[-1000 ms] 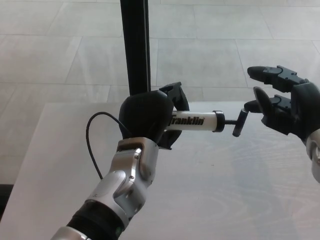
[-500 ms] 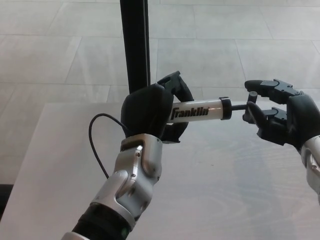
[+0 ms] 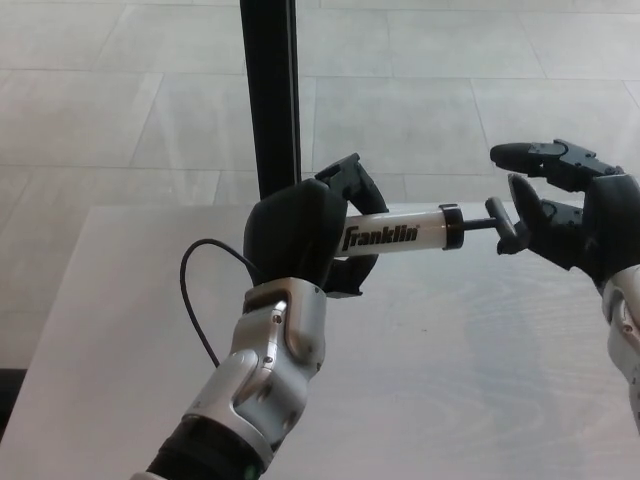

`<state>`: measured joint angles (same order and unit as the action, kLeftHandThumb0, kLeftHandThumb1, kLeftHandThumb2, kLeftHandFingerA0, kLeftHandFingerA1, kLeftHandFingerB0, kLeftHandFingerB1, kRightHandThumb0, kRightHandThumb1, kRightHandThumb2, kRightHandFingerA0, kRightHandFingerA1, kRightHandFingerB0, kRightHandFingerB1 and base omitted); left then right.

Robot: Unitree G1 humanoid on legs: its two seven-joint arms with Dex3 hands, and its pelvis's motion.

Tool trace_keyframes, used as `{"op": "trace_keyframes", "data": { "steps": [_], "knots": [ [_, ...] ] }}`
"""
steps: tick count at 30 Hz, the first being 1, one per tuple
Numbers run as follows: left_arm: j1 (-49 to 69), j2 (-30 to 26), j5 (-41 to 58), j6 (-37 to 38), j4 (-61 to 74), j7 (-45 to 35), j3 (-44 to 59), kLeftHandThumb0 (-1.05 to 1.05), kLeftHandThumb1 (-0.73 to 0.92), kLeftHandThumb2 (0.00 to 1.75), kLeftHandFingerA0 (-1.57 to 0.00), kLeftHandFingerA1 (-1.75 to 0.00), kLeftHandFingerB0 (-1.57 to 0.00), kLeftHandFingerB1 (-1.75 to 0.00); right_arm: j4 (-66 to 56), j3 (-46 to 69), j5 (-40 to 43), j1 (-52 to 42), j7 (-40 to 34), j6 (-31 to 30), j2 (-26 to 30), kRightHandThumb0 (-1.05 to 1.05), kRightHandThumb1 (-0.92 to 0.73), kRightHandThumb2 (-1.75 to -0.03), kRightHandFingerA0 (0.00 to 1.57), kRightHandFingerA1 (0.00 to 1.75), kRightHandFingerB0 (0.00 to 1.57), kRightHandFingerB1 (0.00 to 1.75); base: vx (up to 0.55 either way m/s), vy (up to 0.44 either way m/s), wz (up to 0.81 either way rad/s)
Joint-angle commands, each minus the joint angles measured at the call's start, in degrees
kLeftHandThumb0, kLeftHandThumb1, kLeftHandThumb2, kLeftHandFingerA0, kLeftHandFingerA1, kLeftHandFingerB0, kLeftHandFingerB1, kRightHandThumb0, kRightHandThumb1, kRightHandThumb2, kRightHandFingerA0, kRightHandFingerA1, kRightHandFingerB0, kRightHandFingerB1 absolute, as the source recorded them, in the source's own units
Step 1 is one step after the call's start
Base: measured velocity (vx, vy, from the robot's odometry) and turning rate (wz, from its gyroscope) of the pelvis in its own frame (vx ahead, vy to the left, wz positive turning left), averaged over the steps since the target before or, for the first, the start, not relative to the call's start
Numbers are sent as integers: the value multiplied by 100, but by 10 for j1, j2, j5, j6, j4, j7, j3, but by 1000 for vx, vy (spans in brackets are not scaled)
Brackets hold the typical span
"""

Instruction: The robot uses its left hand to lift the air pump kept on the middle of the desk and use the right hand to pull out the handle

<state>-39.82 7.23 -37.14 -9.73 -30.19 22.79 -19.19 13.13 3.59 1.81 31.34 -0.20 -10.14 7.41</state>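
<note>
Gripping the white cylindrical air pump [image 3: 395,234] around its barrel, the black left hand [image 3: 300,235] holds it level in the air above the middle of the pale wood-grain bench [image 3: 450,380], toward the far edge. The black right hand [image 3: 565,225] sits at the pump's black T-shaped handle [image 3: 507,224], its fingers spread and not visibly clamped; the thumb appears to lie just beside or against the bar. Only a short stretch of thin rod shows between the handle and the black end cap.

A pull with that loose hold would likely slip off the handle. A pull off the rod's line could twist the barrel in the left hand.

Black lettering on the barrel reads "Franklin".
</note>
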Motion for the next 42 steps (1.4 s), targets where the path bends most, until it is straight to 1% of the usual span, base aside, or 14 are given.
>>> {"op": "trace_keyframes", "data": {
  "steps": [1,23,24,26,27,28,29,31,32,33,36,38,39,42],
  "knots": [
    [0,0,10,13,-8,14,0,-11,53,112,-93,-175,-71,-164,8,12,-8,12,-24,51,-9,-15,-68,-87,94,166,86,90,0,0,0],
    [-44,7,20,10,-17,15,12,-9,55,102,-85,-175,-61,-168,47,-8,-50,-5,-32,77,6,-14,-65,-84,97,167,93,77,0,0,0],
    [-47,6,22,12,-15,15,14,-16,50,105,-118,-144,-91,-127,51,-8,-53,-9,-35,82,5,-20,-69,-70,98,170,77,60,0,0,0],
    [-52,6,25,14,-14,13,16,-18,52,103,-117,-141,-91,-125,51,-9,-58,-15,-35,73,9,-35,-49,-91,128,139,48,59,0,0,0],
    [-53,7,27,12,-11,10,17,-18,52,102,-117,-141,-91,-125,52,-11,-59,-17,-33,73,10,-35,-62,-63,96,174,47,39,0,0,0],
    [-53,8,28,12,-10,12,17,-17,52,102,-118,-141,-91,-124,51,-15,-66,-17,-34,68,11,-39,-60,-58,101,172,41,35,0,0,0],
    [-52,8,28,11,-8,11,17,-17,52,102,-117,-140,-91,-124,55,-19,-72,-17,-33,76,14,-42,-39,-84,129,142,28,52,0,0,0],
    [-53,9,29,10,-10,12,18,-14,50,102,-118,-142,-92,-126,59,-21,-75,-17,-32,81,16,-42,-56,-60,101,173,41,37,0,0,0],
    [-51,12,31,8,-9,12,19,-16,50,102,-119,-141,-92,-124,62,-22,-76,-18,-34,92,15,-44,-42,-87,132,142,39,56,0,0,0],
    [-48,11,30,11,-9,15,18,-16,50,103,-118,-141,-91,-125,66,-23,-80,-19,-39,104,14,-38,-59,-61,102,170,53,42,0,0,0],
    [-46,12,30,11,-10,19,19,-14,48,105,-120,-143,-93,-127,70,-17,-77,-17,-55,116,4,-26,-69,-60,97,172,65,47,0,0,0],
    [-45,13,32,14,-12,20,20,-13,48,108,-119,-144,-94,-129,75,-15,-82,-13,-69,130,0,-22,-73,-65,86,172,73,58,0,0,0],
    [-45,13,32,14,-15,20,20,-8,49,110,-86,-175,-63,-169,78,-14,-85,-12,-78,141,-3,-17,-74,-64,84,169,75,65,0,0,0],
    [-42,13,31,9,-14,15,17,-10,53,108,-84,-175,-62,-169,104,-15,-104,-2,-112,190,-6,-18,-70,-79,83,172,84,96,0,0,0]
  ]
}}
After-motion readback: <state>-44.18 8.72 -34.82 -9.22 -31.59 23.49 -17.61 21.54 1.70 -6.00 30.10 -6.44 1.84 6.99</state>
